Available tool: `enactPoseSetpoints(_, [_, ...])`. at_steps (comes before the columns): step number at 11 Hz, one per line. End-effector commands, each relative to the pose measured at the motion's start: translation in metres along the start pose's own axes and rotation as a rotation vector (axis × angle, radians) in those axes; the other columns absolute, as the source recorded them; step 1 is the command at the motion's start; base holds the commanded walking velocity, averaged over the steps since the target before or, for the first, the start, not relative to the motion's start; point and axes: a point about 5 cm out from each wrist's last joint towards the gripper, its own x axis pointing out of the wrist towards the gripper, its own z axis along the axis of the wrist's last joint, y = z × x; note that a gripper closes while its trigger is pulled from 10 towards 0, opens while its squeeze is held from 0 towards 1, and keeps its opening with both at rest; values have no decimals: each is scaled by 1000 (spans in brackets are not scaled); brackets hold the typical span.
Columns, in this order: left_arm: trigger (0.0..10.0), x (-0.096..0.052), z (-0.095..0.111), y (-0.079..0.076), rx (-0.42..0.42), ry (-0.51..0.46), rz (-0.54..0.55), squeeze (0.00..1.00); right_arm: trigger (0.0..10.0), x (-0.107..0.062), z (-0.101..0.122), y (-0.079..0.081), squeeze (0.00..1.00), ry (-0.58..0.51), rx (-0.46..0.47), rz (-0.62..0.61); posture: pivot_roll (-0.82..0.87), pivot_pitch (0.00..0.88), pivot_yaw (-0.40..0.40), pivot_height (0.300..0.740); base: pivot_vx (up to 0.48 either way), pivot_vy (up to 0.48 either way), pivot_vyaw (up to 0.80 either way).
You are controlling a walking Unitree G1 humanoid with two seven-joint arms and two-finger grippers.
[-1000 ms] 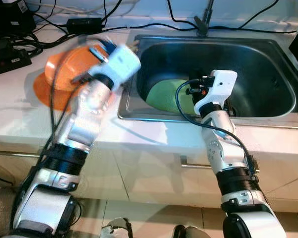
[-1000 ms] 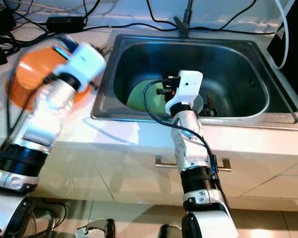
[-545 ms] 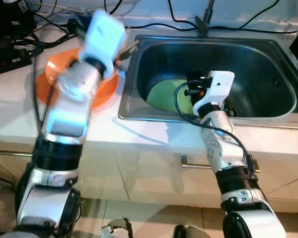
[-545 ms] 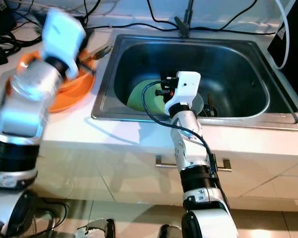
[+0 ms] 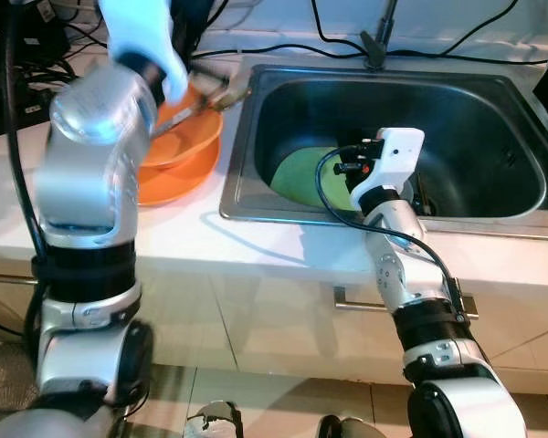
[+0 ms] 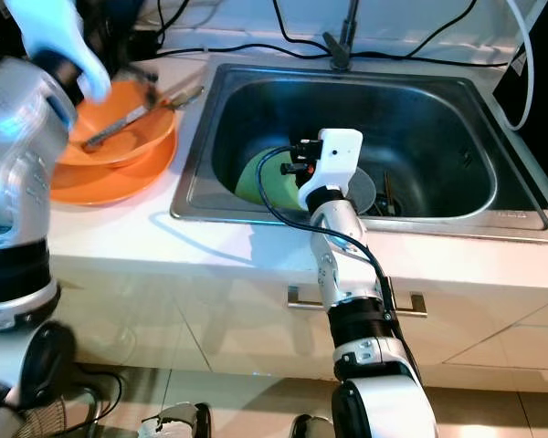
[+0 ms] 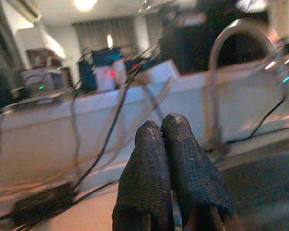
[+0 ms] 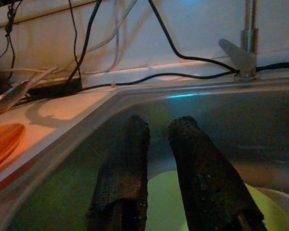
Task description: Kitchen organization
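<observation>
An orange bowl stands on an orange plate on the counter left of the sink. A metal spoon lies across the bowl. My left arm is raised above the bowl and blurred; in the left wrist view my left gripper is shut with nothing in it, pointing toward the back wall. A green plate lies in the sink. My right gripper hovers just over that plate, its fingers a little apart and holding nothing.
A greyish dish with utensils sits in the sink beside the green plate. The faucet stands at the sink's back rim. Black cables and a power adapter run along the back of the counter. A black appliance stands at the far right.
My left arm has swung up and back from over the orange plate, uncovering the bowl and spoon. My right gripper has stayed over the green plate.
</observation>
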Motion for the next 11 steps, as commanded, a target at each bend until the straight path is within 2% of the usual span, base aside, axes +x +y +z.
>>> enactPoseSetpoints(1, [10000,-1,8,-2,-53,-21,-21,0,10000,4,3,4,0,-14,1,20,175,60,-10,740,0,0,0])
enactPoseSetpoints(2, [10000,-1,14,-3,-86,-37,-36,0,10000,4,4,4,0,-15,2,21,175,57,-9,740,0,0,0])
enactPoseSetpoints(3, [10000,-1,23,-3,-89,-96,-41,0,10000,4,4,4,0,-17,2,23,174,52,-8,740,0,0,0])
enactPoseSetpoints(4, [10000,-1,33,-11,-66,-196,-99,0,10000,5,3,5,0,-18,2,24,173,39,-4,740,0,0,0])
enactPoseSetpoints(5, [10000,-1,35,-22,-90,-240,-149,0,10000,5,3,5,0,-19,3,25,164,32,0,740,0,0,0])
enactPoseSetpoints(6, [10000,-3,22,-34,-216,-270,-156,0,10000,4,3,4,0,-26,-2,17,153,26,4,740,0,0,0])
enactPoseSetpoints(7, [10000,-3,12,-36,-264,-248,-147,0,10000,4,4,1,0,-30,-7,8,149,24,4,740,0,0,0])
enactPoseSetpoints(10, [10000,-4,-26,-44,-313,-178,-127,0,10000,2,7,-8,0,-35,-64,6,143,46,-5,740,0,0,0])
enactPoseSetpoints(11, [10000,-5,-32,-44,-325,-167,-118,0,10000,1,7,-9,502,-34,-73,13,139,48,-6,740,0,0,0])
